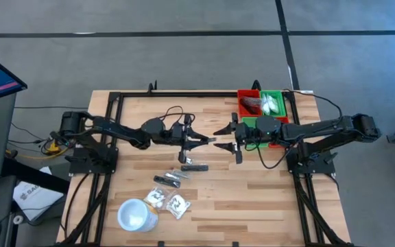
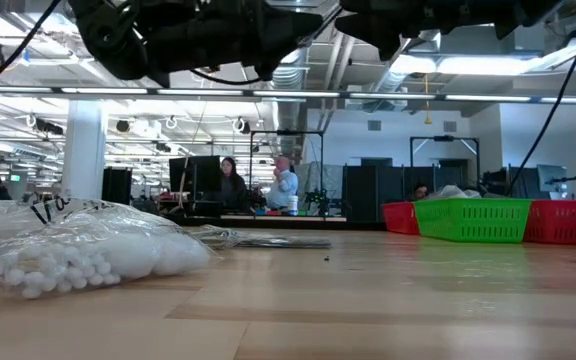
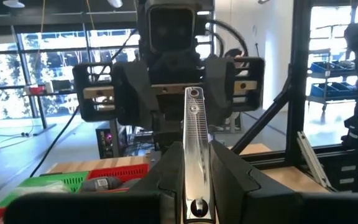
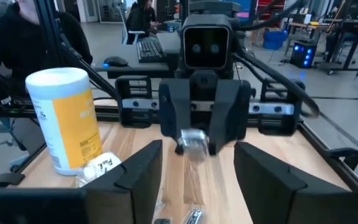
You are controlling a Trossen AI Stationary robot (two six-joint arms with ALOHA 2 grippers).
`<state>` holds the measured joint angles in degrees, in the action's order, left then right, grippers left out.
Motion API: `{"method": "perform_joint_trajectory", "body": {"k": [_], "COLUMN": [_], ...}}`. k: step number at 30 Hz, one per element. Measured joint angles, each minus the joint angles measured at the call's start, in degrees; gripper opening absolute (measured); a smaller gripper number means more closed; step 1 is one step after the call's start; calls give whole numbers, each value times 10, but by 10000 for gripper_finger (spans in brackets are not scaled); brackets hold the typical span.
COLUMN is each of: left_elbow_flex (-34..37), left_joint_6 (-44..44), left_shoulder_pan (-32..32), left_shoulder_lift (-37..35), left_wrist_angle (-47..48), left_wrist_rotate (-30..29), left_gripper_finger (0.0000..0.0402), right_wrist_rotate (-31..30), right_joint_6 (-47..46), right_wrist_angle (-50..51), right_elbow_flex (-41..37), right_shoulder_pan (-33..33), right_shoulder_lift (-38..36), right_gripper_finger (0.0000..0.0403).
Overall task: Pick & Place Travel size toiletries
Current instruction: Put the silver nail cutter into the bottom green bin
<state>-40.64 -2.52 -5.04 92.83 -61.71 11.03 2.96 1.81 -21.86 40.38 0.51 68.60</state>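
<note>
At the centre of the high view the two arms meet nose to nose above the table (image 1: 266, 206). The left gripper (image 1: 206, 141) is clamped on a slim silvery nail clipper, which stands up between its fingers in the left wrist view and points toward the right gripper (image 1: 226, 137). That one faces it with fingers spread wide and nothing between them; the right wrist view shows the clipper's end (image 4: 193, 138) poking out of the left gripper.

This looks like a handover in mid-air: left arm offering, right arm about to receive. The next move calls for the left gripper to ease forward until the free end of the clipper sits between the right gripper's fingers, for the right to clench, and only then for the left to release. After that the item probably goes to the red and green bins (image 1: 269, 103) at upper right of the high view, which already hold a few pieces.

Other toiletries (image 1: 173, 177) lie below centre, with clear sachets of white beads (image 1: 166, 201) beside a white canister (image 1: 134, 214) at lower left
</note>
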Motion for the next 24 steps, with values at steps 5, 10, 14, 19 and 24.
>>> {"method": "perform_joint_trajectory", "body": {"k": [5,10,14,19,24], "left_elbow_flex": [-31,-47,-47,-47,-46], "left_joint_6": [0,-1,-1,3,2], "left_shoulder_pan": [2,2,2,2,2], "left_shoulder_lift": [31,45,45,45,45], "left_wrist_angle": [-2,-4,-3,-3,-3], "left_wrist_rotate": [0,0,-1,-6,-6], "left_gripper_finger": [44,44,44,47,49], "right_wrist_rotate": [0,0,0,-8,-7], "right_joint_6": [3,3,3,21,29], "right_wrist_angle": [1,2,7,7,8], "right_elbow_flex": [0,0,0,0,0], "right_shoulder_pan": [0,0,0,0,0], "right_shoulder_lift": [0,0,0,0,0], "right_gripper_finger": [181,165,123,36,37]}}
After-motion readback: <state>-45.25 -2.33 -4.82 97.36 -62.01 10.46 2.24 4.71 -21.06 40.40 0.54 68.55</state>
